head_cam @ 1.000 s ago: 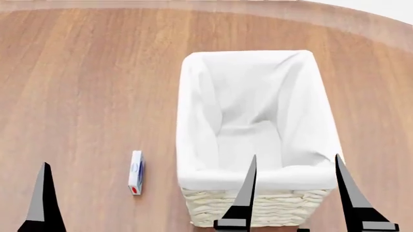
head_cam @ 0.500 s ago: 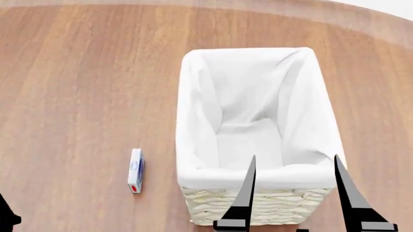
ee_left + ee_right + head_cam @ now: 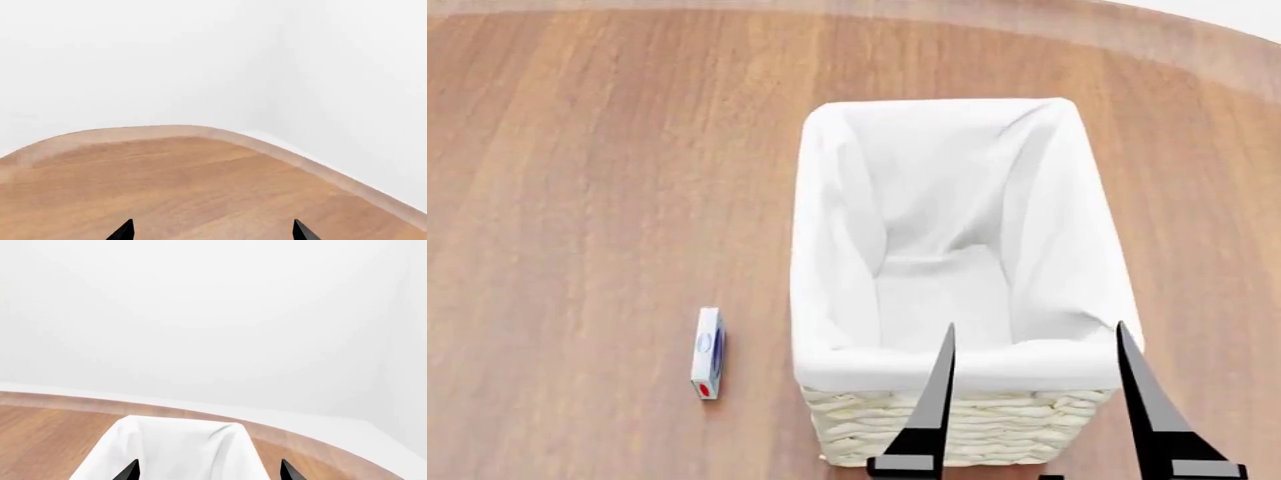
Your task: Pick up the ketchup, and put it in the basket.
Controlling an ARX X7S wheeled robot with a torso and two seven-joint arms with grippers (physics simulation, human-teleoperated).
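Note:
The ketchup is on the table left of the basket. The basket [image 3: 948,420], cream wicker with a white cloth liner over its rim, stands at the middle right of the wooden table in the head view. It holds only the liner. Its liner also shows in the right wrist view [image 3: 180,450]. My right gripper [image 3: 1034,335] is open and empty, its two dark fingers spread over the basket's near end; its tips show in the right wrist view [image 3: 208,469]. My left gripper [image 3: 212,229] is open and empty over bare table in the left wrist view; it does not show in the head view.
The ketchup, a small flat white box with blue and red marks [image 3: 707,353], lies on the table left of the basket. The round table's far edge [image 3: 1174,30] curves across the back. White walls stand behind the table [image 3: 200,60].
My left gripper has dropped out of the head view at the lower left. The view shifted slightly between the earliest frame and half a second ago. The right gripper and basket hold still.

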